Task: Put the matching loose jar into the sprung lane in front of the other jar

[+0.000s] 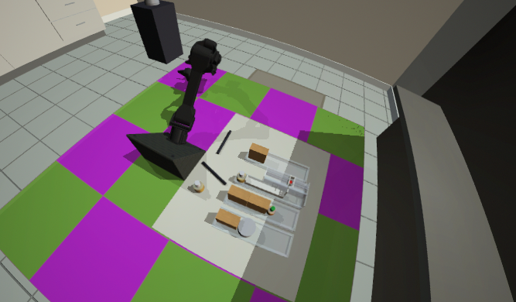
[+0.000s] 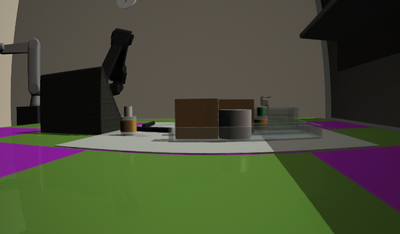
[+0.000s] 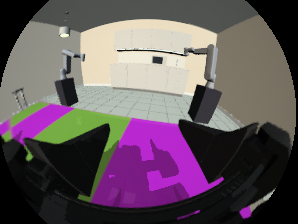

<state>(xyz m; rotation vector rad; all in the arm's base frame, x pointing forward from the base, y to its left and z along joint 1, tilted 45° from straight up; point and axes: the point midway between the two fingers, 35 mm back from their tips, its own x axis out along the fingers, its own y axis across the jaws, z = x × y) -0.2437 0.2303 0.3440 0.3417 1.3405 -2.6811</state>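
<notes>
On the pale mat (image 1: 183, 217) the loose jar (image 1: 198, 187) stands well apart from the wide-open, empty hand (image 3: 149, 152).

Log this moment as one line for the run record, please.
phase: approach | gripper: open, empty, raised behind base | loose jar: on mat, untouched | lane jar: at lane front

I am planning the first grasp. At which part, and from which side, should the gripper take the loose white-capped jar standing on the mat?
Probably the amber body of the loose jar, fingers on opposite sides, coming from above. It stands upright and alone, apart from the black bar. The narrow cap offers less hold. The gripper is open and holds nothing.
</notes>
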